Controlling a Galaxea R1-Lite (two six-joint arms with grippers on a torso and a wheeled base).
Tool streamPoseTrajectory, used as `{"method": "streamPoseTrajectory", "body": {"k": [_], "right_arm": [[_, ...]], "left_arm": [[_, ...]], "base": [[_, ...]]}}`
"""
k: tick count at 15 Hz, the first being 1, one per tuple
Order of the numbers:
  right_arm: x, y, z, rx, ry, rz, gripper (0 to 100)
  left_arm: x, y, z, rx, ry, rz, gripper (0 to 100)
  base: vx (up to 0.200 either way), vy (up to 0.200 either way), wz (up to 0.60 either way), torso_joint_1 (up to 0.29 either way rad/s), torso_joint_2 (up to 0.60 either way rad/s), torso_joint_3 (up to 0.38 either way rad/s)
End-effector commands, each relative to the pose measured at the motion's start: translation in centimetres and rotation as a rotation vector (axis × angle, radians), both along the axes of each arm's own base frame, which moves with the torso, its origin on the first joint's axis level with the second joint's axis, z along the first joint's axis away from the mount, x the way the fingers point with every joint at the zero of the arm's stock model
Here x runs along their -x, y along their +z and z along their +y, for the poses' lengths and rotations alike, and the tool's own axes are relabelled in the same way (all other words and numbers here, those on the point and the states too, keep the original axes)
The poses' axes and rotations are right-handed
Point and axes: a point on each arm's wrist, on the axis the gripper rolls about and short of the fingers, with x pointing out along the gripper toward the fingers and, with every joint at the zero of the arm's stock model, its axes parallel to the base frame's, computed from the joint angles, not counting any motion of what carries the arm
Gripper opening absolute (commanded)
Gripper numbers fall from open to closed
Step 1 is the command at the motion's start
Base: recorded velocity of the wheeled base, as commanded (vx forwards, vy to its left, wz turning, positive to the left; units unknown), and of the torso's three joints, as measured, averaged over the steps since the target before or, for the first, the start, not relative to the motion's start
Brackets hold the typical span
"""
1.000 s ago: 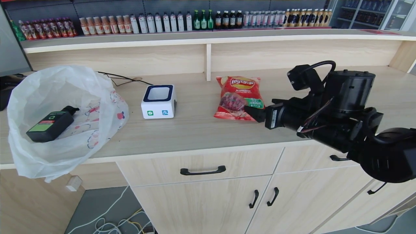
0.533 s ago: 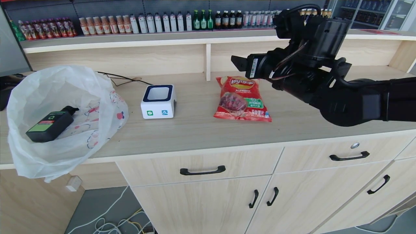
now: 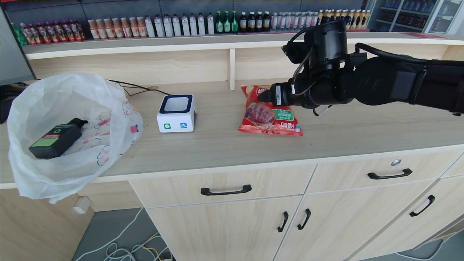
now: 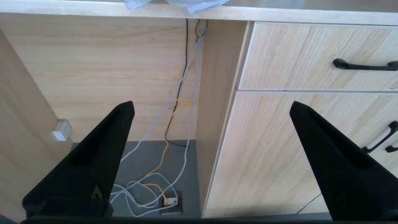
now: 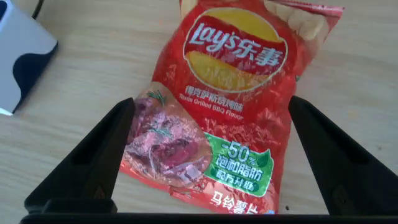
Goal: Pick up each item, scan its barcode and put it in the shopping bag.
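Crisps packet (image 3: 271,117) lies flat and face up on the bench (image 3: 217,145), to the right of the white scanner (image 3: 177,113) and well apart from it. The right hand (image 3: 262,96) hangs over the packet's top end. Its two fingers are spread wide and hold nothing, and in the right wrist view one sits out to each side of the packet (whether they touch the foil I cannot tell). At the bench's left end the white shopping bag (image 3: 108,108) sits open, with a dark bottle (image 3: 56,139) lying inside it. The left hand (image 4: 211,106) is down below the bench edge, its fingers wide apart and empty. It faces the cupboard front (image 4: 273,155) and some loose cables (image 4: 155,180) on the floor.
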Motion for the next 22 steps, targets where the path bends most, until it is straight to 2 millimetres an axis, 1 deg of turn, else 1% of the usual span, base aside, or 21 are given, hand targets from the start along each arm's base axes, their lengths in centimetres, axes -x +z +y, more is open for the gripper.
{"method": "streamPoseTrajectory", "body": {"k": [1,3,4,7,9,11,12,14,15,16,17,18,20,21,22], "right_arm": [[-1.1,-3.2,0.5,0.022,-0.024,0.143,100],[-2.0,-6.0,0.9,0.037,-0.049,0.250,100],[-2.6,-7.0,0.8,0.044,-0.051,0.271,100],[-2.7,-7.8,1.2,0.056,-0.015,0.295,100],[-2.5,-7.7,1.5,0.054,-0.005,0.293,100],[-1.5,-6.4,2.1,0.039,0.014,0.267,100],[-0.7,-5.4,2.5,0.028,0.028,0.247,100],[1.6,-3.0,3.7,-0.015,0.062,0.205,100],[1.8,-2.8,3.7,-0.019,0.065,0.200,100],[3.3,-0.8,3.6,-0.032,0.059,0.155,100],[4.5,0.6,3.7,-0.049,0.074,0.125,100],[5.3,1.7,3.3,-0.065,0.077,0.100,100],[9.5,7.8,1.0,-0.177,0.108,-0.061,100],[10.0,8.9,0.7,-0.212,0.113,-0.117,100],[9.6,9.1,0.9,-0.250,0.116,-0.199,100]], "left_arm": [[0.0,0.0,0.0,0.000,0.000,0.000,100],[0.0,0.0,0.0,0.000,0.000,0.000,100],[0.0,0.0,0.0,0.000,0.000,0.000,100],[0.0,0.0,0.0,0.000,0.000,0.000,100],[0.0,0.0,0.0,0.000,0.000,0.000,100],[0.0,0.0,0.0,0.000,0.000,0.000,100],[0.0,0.0,0.0,0.000,0.000,0.000,100],[0.0,0.0,0.0,0.000,-0.001,0.000,100],[0.0,0.0,0.0,0.000,0.000,0.000,100],[0.0,0.0,0.0,0.000,0.000,0.000,100],[0.0,0.0,0.0,0.000,0.000,0.000,100],[0.0,0.0,0.0,0.000,0.000,0.000,100],[0.0,0.0,0.0,0.000,-0.001,0.000,100],[0.0,0.0,0.0,0.000,0.000,0.000,100],[0.0,0.0,0.0,0.000,0.000,0.000,100]], "base": [[0.000,0.000,0.00,0.000,0.00,0.000],[0.000,0.000,0.00,0.000,0.00,0.000],[0.000,0.000,0.00,0.000,0.00,0.000],[0.000,0.000,0.00,0.000,0.00,0.000],[0.000,0.000,0.00,0.000,0.00,0.000],[0.000,0.000,0.00,0.000,0.00,0.000],[0.000,0.000,0.00,0.000,0.00,0.000],[0.000,0.000,0.00,0.000,0.00,0.000],[0.000,0.000,0.00,0.000,0.00,0.000],[0.000,0.000,0.00,0.000,0.00,0.000],[0.000,0.000,0.00,0.000,0.00,0.000],[0.000,0.000,0.00,0.000,0.00,0.000],[0.000,0.000,0.00,0.000,0.00,0.000],[0.000,0.000,0.00,0.000,0.00,0.000],[0.000,0.000,0.00,0.000,0.00,0.000]]}}
